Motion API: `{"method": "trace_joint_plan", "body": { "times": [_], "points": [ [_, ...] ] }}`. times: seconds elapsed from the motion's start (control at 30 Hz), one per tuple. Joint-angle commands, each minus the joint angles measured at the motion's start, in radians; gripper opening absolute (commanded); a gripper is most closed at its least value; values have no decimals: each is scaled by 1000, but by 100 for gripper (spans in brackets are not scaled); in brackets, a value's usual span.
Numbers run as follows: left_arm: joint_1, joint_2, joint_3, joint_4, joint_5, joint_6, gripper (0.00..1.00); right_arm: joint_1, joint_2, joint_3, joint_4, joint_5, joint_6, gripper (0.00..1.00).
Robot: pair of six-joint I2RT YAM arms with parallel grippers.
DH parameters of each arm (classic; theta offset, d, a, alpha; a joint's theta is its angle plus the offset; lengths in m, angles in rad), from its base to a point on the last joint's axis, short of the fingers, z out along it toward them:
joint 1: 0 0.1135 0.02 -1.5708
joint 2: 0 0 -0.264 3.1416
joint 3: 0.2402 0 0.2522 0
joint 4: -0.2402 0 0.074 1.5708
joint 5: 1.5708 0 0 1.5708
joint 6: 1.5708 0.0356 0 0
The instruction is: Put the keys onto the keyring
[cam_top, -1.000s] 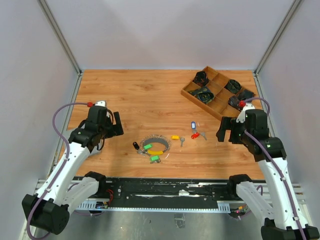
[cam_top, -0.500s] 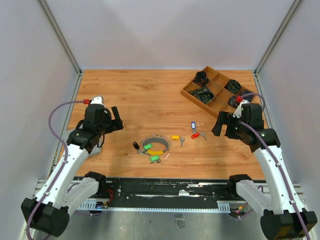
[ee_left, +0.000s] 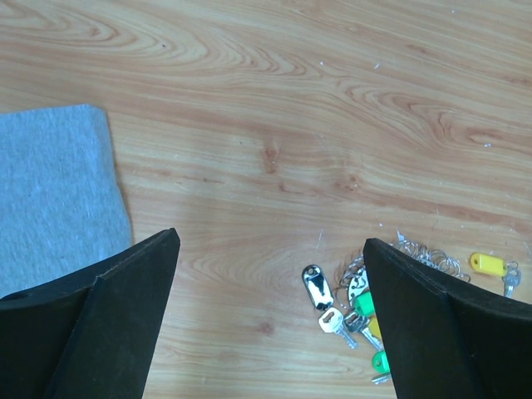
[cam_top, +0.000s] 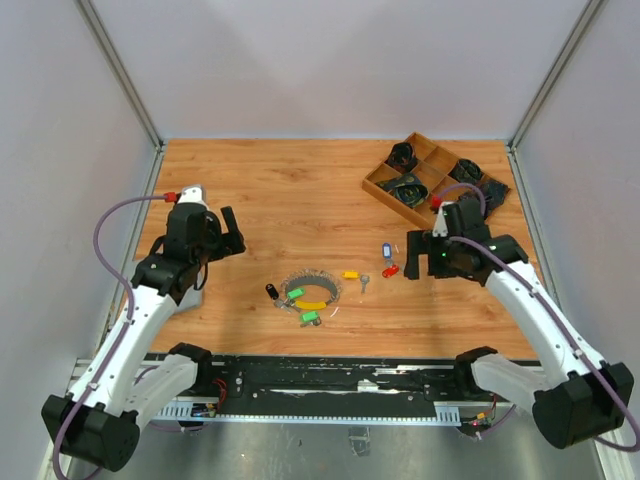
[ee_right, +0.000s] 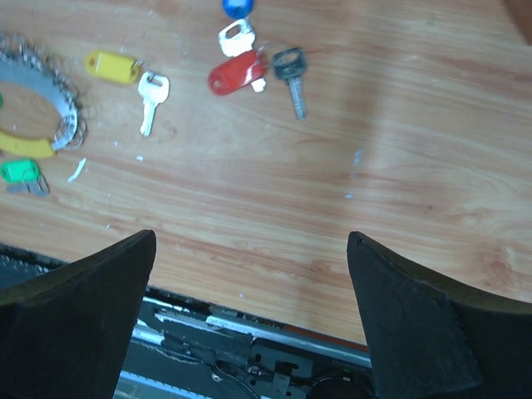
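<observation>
Above the wooden table (cam_top: pixel 300 180), the left gripper (ee_left: pixel 270 238) and right gripper (ee_right: pixel 251 236) both gape wide, holding nothing.

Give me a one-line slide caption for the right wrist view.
Open right end effector faces the red-tagged key, yellow-tagged key and keyring.

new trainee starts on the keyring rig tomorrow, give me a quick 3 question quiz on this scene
1. True or false: the right gripper is shut on the red-tagged key.
2. Of the tagged keys lying to the right of the keyring, which is nearest it? A red-tagged key, B yellow-tagged key, C blue-tagged key.
3. Fill in: the grey cloth lies by the ___ arm.

Key
1. False: its jaws stand open and empty, and the key lies on the table.
2. B
3. left
</observation>
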State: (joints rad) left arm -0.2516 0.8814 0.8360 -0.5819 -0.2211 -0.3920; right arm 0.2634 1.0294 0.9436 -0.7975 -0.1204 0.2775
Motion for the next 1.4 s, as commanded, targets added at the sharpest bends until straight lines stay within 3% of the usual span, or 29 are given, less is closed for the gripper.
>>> {"method": "trace_joint_plan", "body": {
  "times": [0.0,0.23,0.63,0.9,1.37],
  "points": [
    [8,-24,37,15,-14,35,98,155,66,38,17,76,15,99],
    [8,-50,-6,43,24,51,97,323,194,72,102,12,65,93],
    [8,-65,-35,66,34,48,90,364,325,-72,491,-185,272,63],
    [8,-46,-43,82,63,53,86,395,437,-111,623,-237,280,55],
    [8,-23,-45,92,93,59,85,415,560,-135,698,-257,286,45]
  ]
}}
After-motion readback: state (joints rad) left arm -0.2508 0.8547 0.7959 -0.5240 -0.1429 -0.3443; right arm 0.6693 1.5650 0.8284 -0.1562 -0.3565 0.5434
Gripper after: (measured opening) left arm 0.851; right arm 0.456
